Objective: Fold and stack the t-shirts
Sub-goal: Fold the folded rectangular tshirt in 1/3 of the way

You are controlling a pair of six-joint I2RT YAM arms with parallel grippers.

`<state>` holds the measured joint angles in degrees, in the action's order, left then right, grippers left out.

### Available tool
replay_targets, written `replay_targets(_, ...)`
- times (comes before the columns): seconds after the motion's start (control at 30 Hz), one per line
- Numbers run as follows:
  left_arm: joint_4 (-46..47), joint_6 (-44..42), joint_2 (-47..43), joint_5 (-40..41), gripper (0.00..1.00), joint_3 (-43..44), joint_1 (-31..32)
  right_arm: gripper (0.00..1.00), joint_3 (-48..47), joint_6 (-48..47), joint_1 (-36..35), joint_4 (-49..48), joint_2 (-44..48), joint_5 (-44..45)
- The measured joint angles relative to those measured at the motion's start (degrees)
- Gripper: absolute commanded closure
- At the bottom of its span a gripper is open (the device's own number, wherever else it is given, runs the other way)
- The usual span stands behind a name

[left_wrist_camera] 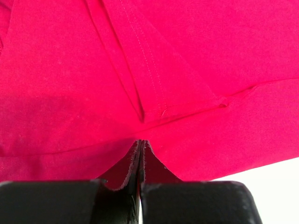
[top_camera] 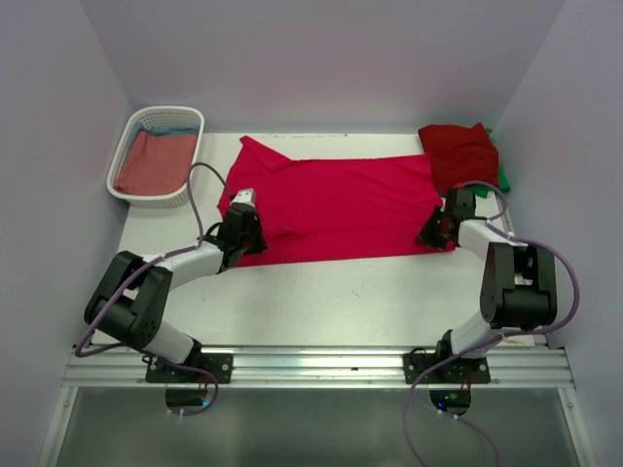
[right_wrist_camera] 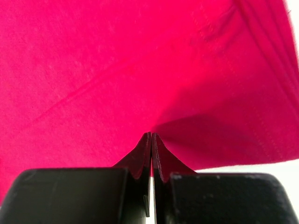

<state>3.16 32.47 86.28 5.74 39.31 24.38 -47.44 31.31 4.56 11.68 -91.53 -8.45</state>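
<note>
A bright crimson t-shirt (top_camera: 331,204) lies spread flat across the middle of the white table (top_camera: 341,302). My left gripper (top_camera: 245,232) is at its near left corner, shut at the cloth's edge. In the left wrist view the fingertips (left_wrist_camera: 141,143) rest just inside the hem, and the crimson cloth (left_wrist_camera: 140,56) lies smooth around them. My right gripper (top_camera: 434,233) is at the near right corner. In the right wrist view its jaws (right_wrist_camera: 151,135) are pressed together on the edge of the crimson cloth (right_wrist_camera: 117,60). A folded darker red t-shirt (top_camera: 458,151) lies on a green one (top_camera: 503,177) at the back right.
A white slatted basket (top_camera: 125,156) stands at the back left. It holds a dusty-red t-shirt (top_camera: 151,163) over a blue one (top_camera: 175,127). Walls close in the table on the left, back and right. A metal rail (top_camera: 321,365) runs along the near edge.
</note>
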Motion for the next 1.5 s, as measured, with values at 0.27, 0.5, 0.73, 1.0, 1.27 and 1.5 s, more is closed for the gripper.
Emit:
replay_targets(0.27, 2.4, 1.4, 2.4, -1.2, 1.00, -2.5, -1.7, 1.00, -0.2, -2.0, -3.7, 3.1, -0.2, 4.5)
replay_targets(0.5, -3.8, 3.4, 3.5, -1.6, 1.00, 0.9, -2.1, 1.00, -3.1, -2.8, -5.2, 6.6, -2.2, 7.3)
replay_targets(0.73, -11.2, 4.0, 2.4, -4.8, 0.98, 2.2, -3.4, 1.00, -4.8, -4.0, -11.2, 12.9, -2.1, 13.0)
replay_targets(1.0, -22.5, 4.0, -3.0, -8.4, 0.93, 0.2, -3.7, 1.00, -4.8, -4.1, -17.2, 22.5, -0.6, 16.7)
replay_targets(1.27, -33.6, 4.5, -6.3, -13.4, 0.91, -0.9, -3.7, 1.00, -3.9, -3.8, -19.3, 29.4, 0.2, 18.0)
replay_targets(1.5, -42.9, 5.5, -10.8, -14.9, 0.91, -2.5, -3.7, 1.00, -2.6, -2.9, -21.7, 31.8, 1.4, 17.9)
